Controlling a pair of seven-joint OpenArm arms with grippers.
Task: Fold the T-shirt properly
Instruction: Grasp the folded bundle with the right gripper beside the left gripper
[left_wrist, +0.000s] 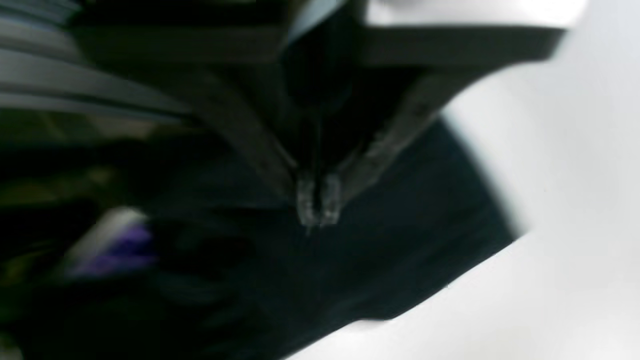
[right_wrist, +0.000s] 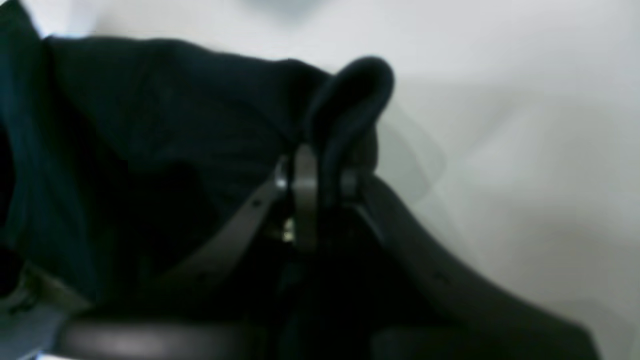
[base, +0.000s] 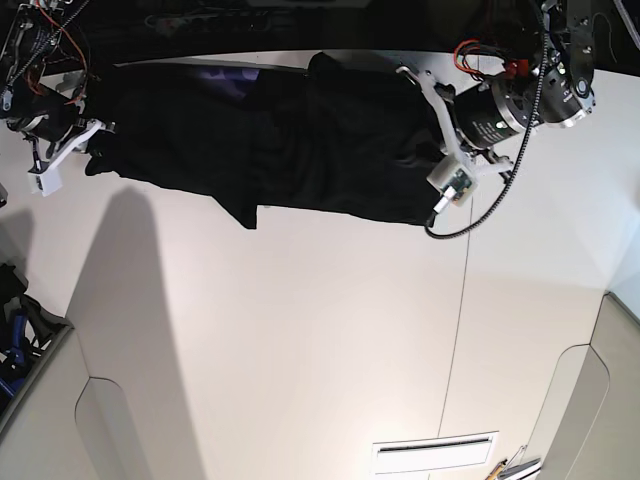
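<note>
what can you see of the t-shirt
The T-shirt is dark, nearly black cloth, spread wide but rumpled along the table's far side, with one pointed flap hanging toward the near side. A bit of purple shows at its far edge. The right gripper pinches a fold; the left gripper is shut over it, contact unclear.

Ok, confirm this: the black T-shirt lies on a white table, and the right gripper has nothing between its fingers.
Wrong on the gripper: the right wrist view shows the right gripper pinching the black T-shirt. The shirt does lie on a white table.
</note>
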